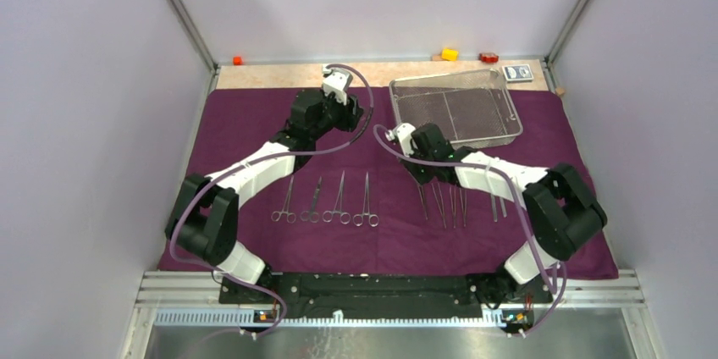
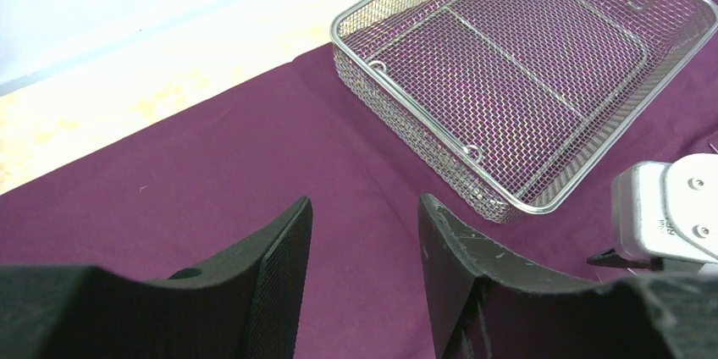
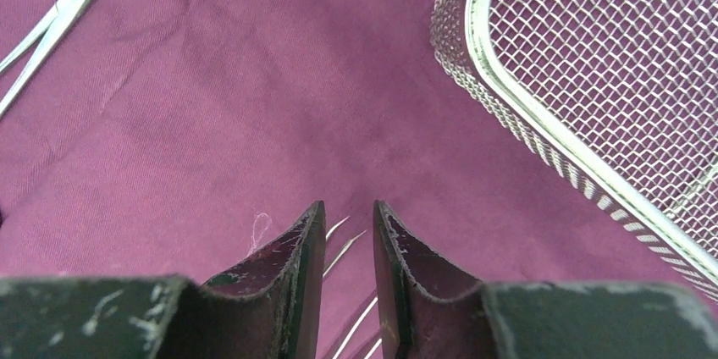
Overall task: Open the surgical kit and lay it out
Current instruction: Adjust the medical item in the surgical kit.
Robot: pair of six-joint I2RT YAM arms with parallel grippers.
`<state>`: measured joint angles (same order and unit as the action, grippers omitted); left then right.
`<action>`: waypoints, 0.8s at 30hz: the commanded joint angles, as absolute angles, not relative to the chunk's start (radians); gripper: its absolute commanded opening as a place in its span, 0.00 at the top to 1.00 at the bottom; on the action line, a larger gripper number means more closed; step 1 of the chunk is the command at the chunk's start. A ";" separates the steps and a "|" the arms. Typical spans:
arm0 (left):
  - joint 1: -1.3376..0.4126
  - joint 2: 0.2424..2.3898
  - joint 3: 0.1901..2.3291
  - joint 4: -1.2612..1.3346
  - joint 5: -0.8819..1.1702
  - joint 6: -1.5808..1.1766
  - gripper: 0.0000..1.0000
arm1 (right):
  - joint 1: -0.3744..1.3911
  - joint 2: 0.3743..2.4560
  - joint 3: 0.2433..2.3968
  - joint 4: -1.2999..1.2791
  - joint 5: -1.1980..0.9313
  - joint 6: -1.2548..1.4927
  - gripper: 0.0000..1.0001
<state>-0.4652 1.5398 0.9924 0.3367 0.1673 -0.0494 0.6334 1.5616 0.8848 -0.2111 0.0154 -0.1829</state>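
Observation:
The dark purple cloth (image 1: pixel 254 130) lies spread flat over the table. The silver wire-mesh tray (image 1: pixel 455 107) stands empty on its far right part, also seen in the left wrist view (image 2: pixel 423 135) and the right wrist view (image 3: pixel 542 135). Several ring-handled clamps (image 1: pixel 326 202) lie in a row at centre left, one showing in the right wrist view (image 3: pixel 59 12). Several tweezers (image 1: pixel 449 202) lie to their right. My left gripper (image 1: pixel 364 115) (image 2: pixel 364 200) hovers open over bare cloth left of the tray. My right gripper (image 1: pixel 416 171) (image 3: pixel 347 204) stands narrowly open just above the tweezers' tips (image 3: pixel 343 249), holding nothing.
A yellow block (image 1: pixel 449 54), a red block (image 1: pixel 488 57) and a blue-white card packet (image 1: pixel 518 73) sit on the bare strip behind the tray. An orange block (image 1: pixel 238 60) is at the far left corner. Walls close in both sides.

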 commanded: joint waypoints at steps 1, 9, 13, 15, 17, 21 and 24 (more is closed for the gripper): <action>-0.458 1.491 0.993 0.376 0.171 -0.043 0.45 | 0.629 1.582 0.937 -0.182 0.003 -0.189 0.74; -0.459 1.497 0.992 0.378 0.178 -0.049 0.45 | 0.629 1.620 0.951 -0.183 0.003 -0.187 0.77; -0.459 1.499 0.992 0.379 0.180 -0.052 0.45 | 0.629 1.629 0.950 -0.187 0.003 -0.184 0.80; -0.457 1.498 0.991 0.380 0.180 -0.052 0.45 | 0.629 1.630 0.951 -0.191 0.003 -0.183 0.81; -0.458 1.499 0.991 0.379 0.181 -0.052 0.45 | 0.629 1.632 0.953 -0.198 0.003 -0.180 0.82; -0.457 1.499 0.991 0.379 0.182 -0.053 0.45 | 0.629 1.634 0.950 -0.205 0.003 -0.176 0.84; -0.457 1.499 0.989 0.380 0.182 -0.054 0.45 | 0.629 1.637 0.949 -0.212 0.003 -0.176 0.86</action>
